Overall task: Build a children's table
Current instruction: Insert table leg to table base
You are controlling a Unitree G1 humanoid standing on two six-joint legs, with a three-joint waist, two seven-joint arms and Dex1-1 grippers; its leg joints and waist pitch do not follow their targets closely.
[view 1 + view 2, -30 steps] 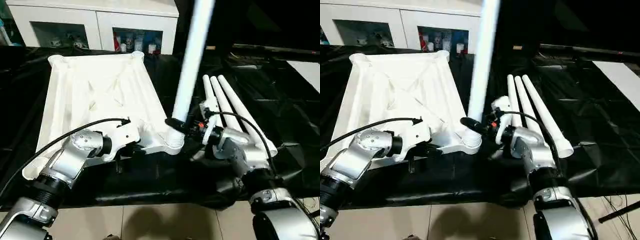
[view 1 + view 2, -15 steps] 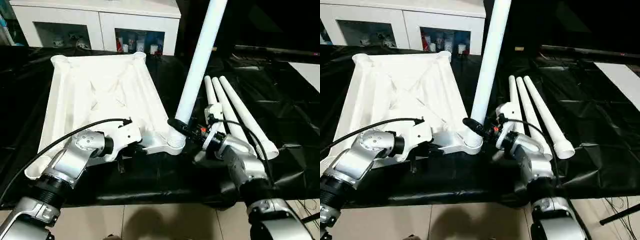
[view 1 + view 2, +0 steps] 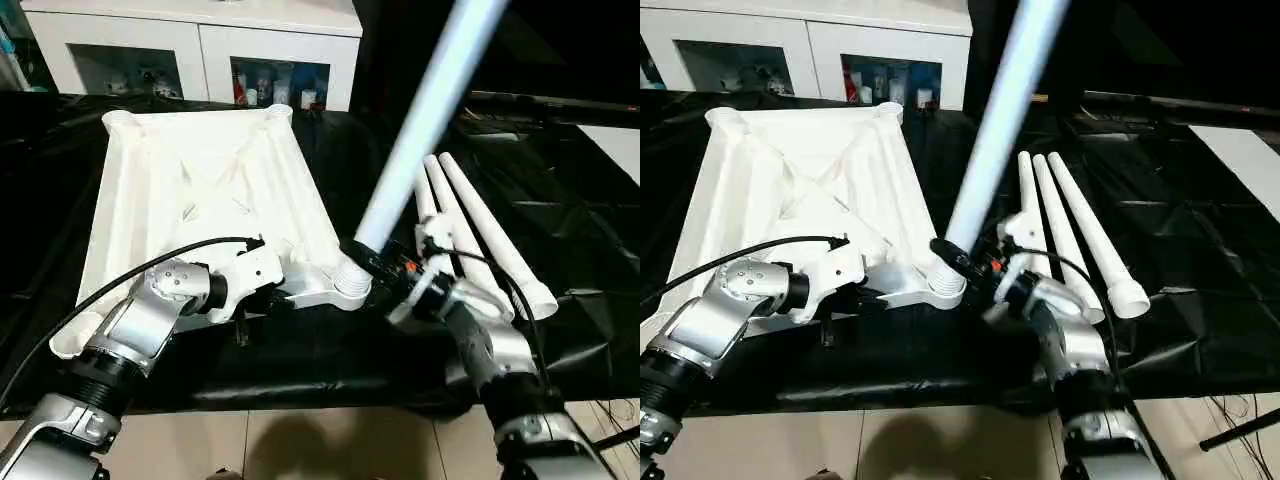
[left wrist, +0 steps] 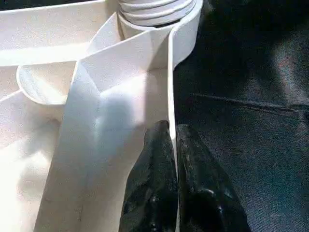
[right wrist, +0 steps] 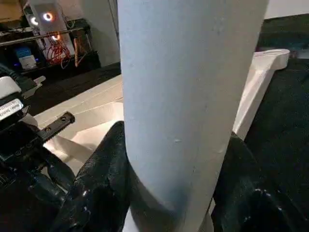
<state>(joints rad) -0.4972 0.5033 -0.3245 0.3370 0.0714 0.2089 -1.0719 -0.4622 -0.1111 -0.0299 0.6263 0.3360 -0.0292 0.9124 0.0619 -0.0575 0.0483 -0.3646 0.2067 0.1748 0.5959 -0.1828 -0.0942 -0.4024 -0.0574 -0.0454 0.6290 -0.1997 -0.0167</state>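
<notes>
The white tabletop (image 3: 200, 190) of the children's table lies upside down on black sheeting, ribbed underside up. My left gripper (image 4: 172, 140) is shut on the thin rim of its near edge, one finger on each side, close to the near right corner socket (image 3: 348, 285). A long white leg (image 3: 420, 120) stands with its foot in that socket and leans to the right. My right gripper (image 3: 368, 262) is shut around the leg just above the socket, and its black fingers (image 5: 101, 183) hug the tube (image 5: 183, 96) on both sides.
Three more white legs (image 3: 470, 220) lie side by side on the sheeting right of the tabletop, just behind my right forearm. A white glass-door cabinet (image 3: 200, 40) stands behind the work. Tiled floor (image 3: 300, 440) runs along the near edge.
The held leg has tipped from nearly upright to leaning right, its foot staying in the corner socket. My right arm has moved only a little. The left gripper has kept its hold.
</notes>
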